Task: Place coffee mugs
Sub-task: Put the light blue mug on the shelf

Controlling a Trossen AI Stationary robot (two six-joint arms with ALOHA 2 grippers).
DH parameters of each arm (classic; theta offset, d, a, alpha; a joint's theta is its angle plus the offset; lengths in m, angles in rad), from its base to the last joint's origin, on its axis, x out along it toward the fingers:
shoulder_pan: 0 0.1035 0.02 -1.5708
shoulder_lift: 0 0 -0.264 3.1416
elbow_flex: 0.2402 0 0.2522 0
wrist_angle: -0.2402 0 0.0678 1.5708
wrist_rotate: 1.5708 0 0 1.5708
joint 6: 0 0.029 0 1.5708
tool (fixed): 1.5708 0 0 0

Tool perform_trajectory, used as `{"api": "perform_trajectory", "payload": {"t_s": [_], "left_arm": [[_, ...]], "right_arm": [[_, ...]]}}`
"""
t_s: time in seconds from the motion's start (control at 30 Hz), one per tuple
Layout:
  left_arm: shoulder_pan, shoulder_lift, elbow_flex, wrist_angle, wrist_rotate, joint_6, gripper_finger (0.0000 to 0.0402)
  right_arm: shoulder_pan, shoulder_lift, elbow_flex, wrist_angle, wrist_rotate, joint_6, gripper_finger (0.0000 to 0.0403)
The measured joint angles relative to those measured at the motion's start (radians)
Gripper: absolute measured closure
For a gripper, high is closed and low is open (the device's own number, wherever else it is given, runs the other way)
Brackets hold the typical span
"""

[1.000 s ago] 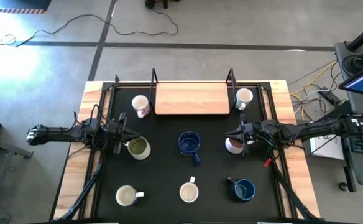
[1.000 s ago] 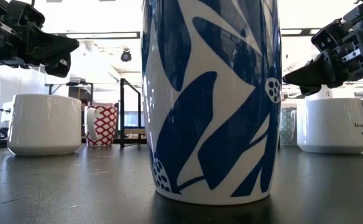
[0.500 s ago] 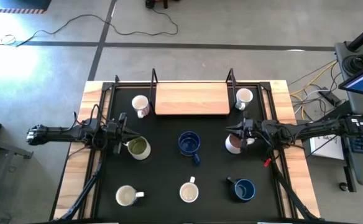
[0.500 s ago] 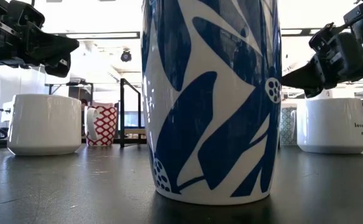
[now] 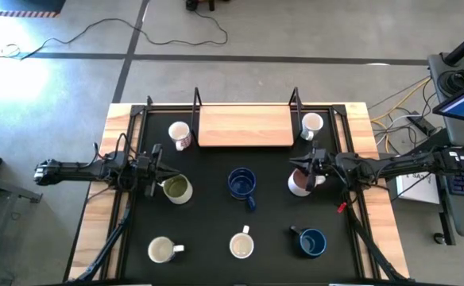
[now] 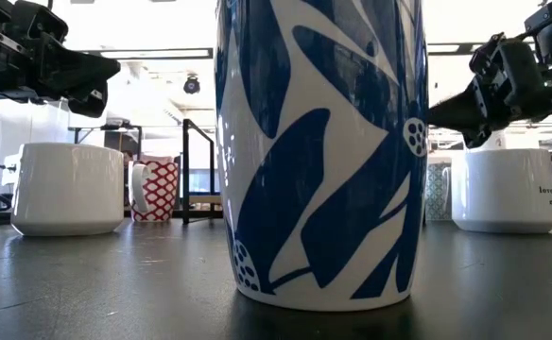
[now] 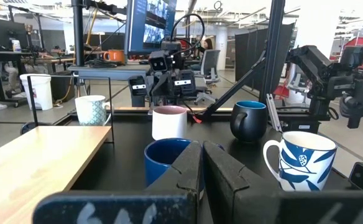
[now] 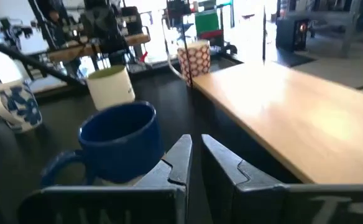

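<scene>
Hovering right claw (image 5: 299, 168) – slightly open, empty – just above pinkish mug (image 5: 299, 185), left claw (image 5: 162, 176) clenched beside olive-green mug (image 5: 177, 189)

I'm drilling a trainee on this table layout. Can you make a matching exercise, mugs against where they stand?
Things:
1. red-print mug
2. mug with olive-green inside
3. pinkish mug
4. dark blue mug with its handle toward the near edge

Places:
A. right by the right gripper
B. at the left end of the wooden board
C. just beside the left gripper
D. middle of the black mat

Pairs: 1-B, 2-C, 3-A, 4-D
</scene>
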Motion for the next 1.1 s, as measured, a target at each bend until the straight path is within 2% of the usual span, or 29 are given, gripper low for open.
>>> {"api": "perform_trajectory", "payload": {"t_s": [0.1,0.3,0.5,0.7,0.87,1.1], "left_arm": [[0.000,0.000,0.000,0.000,0.000,0.000,0.0402],[0.000,0.000,0.000,0.000,0.000,0.000,0.0402],[0.000,0.000,0.000,0.000,0.000,0.000,0.0402],[0.000,0.000,0.000,0.000,0.000,0.000,0.0402],[0.000,0.000,0.000,0.000,0.000,0.000,0.0402],[0.000,0.000,0.000,0.000,0.000,0.000,0.0402]], "right_arm": [[0.000,-0.001,0.000,0.026,0.037,-0.048,0.0380],[0.000,0.000,0.000,0.063,0.030,-0.057,0.0380],[0.000,-0.001,0.003,0.137,0.030,0.026,0.0380],[0.000,0.006,0.075,0.116,0.030,0.044,0.0380],[0.000,0.007,0.198,-0.097,0.039,0.031,0.0380],[0.000,0.007,0.404,-0.529,0.216,0.135,0.0380]]}}
